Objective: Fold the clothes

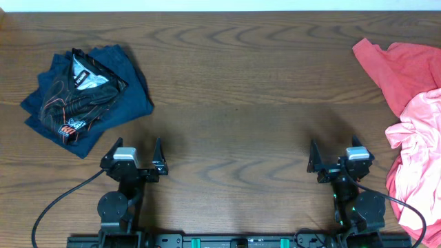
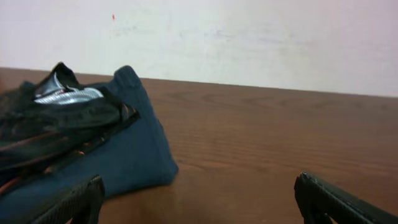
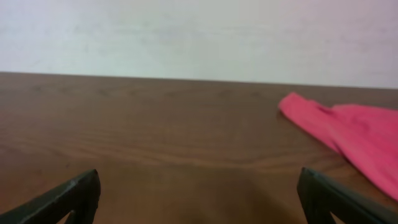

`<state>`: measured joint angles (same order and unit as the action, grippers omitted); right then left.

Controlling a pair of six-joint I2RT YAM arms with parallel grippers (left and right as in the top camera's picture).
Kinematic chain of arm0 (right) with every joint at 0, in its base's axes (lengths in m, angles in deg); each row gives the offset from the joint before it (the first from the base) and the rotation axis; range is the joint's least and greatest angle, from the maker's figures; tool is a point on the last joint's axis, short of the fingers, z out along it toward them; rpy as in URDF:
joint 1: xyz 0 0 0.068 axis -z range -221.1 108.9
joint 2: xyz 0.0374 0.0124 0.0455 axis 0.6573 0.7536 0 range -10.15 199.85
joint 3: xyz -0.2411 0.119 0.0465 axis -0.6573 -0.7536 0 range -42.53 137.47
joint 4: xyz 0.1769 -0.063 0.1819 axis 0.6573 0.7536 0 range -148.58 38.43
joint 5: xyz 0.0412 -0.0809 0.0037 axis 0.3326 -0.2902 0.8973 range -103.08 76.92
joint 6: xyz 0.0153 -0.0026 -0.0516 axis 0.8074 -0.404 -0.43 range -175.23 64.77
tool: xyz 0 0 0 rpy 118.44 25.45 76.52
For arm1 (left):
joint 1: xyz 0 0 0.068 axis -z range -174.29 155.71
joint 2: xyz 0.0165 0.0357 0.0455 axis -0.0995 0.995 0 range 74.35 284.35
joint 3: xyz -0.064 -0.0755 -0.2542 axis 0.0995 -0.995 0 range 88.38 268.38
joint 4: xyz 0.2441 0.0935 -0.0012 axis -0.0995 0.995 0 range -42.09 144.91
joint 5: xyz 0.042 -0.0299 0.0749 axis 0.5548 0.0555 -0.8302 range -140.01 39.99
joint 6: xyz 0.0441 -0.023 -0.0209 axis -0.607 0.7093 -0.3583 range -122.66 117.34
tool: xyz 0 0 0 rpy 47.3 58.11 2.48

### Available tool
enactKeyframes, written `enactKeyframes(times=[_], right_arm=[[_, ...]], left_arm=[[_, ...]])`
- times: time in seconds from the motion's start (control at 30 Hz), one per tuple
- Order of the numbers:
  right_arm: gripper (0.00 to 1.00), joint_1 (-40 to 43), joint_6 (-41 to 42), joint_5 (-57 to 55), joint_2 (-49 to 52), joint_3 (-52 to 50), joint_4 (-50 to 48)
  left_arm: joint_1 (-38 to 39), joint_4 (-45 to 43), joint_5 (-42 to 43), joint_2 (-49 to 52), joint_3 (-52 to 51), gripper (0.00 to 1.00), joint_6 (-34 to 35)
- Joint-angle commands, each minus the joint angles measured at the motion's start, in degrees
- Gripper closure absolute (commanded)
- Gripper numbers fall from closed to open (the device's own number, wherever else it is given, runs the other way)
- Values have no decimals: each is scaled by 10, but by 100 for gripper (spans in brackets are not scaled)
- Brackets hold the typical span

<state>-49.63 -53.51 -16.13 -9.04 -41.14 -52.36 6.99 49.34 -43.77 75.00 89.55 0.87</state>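
Note:
A pale salmon-pink T-shirt [image 1: 419, 148] lies crumpled at the table's right edge, partly over a coral-red shirt [image 1: 396, 65] behind it. My right gripper [image 1: 339, 160] is open and empty near the front edge, left of the pink shirt and apart from it. In the right wrist view the open jaws [image 3: 199, 208] frame bare wood, with the coral-red shirt [image 3: 351, 134] ahead on the right. My left gripper [image 1: 135, 154] is open and empty at the front left. It shows open in the left wrist view [image 2: 199, 208] too.
A folded navy garment [image 1: 110, 103] with a folded black printed garment [image 1: 79, 86] on top lies at the far left; both show in the left wrist view, navy [image 2: 127, 155] and black [image 2: 56, 121]. Brown wooden table [image 1: 234, 103]. A pale wall stands behind it.

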Motion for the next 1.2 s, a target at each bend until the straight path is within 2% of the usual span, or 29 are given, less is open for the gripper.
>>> enactKeyframes(times=[0.0, 0.1, 0.23, 0.6, 0.67, 0.77, 0.83, 0.97, 1.17], right_arm=[[1, 4, 14, -41, 16, 49, 36], [1, 4, 14, -97, 62, 105, 79], [1, 11, 14, -120, 172, 191, 134], [1, 91, 14, -89, 573, 454, 294], [1, 106, 9, -55, 636, 489, 294], [3, 129, 1, -76, 704, 502, 264], [13, 153, 3, -108, 747, 502, 243], [16, 215, 76, -198, 840, 502, 224], [24, 287, 116, -207, 941, 502, 192]], left_arm=[[-2, 41, 31, 14, 24, 2, 37], [-2, 77, 38, 53, 66, 2, 37], [-2, 130, 38, 141, 150, 2, 37], [-2, 354, 38, 443, 422, 2, 37], [-2, 384, 38, 486, 455, 2, 37], [-2, 388, 38, 524, 468, 2, 37], [-2, 387, 38, 539, 468, 2, 37], [-2, 388, 38, 557, 468, 2, 37], [-2, 388, 38, 558, 468, 2, 37]])
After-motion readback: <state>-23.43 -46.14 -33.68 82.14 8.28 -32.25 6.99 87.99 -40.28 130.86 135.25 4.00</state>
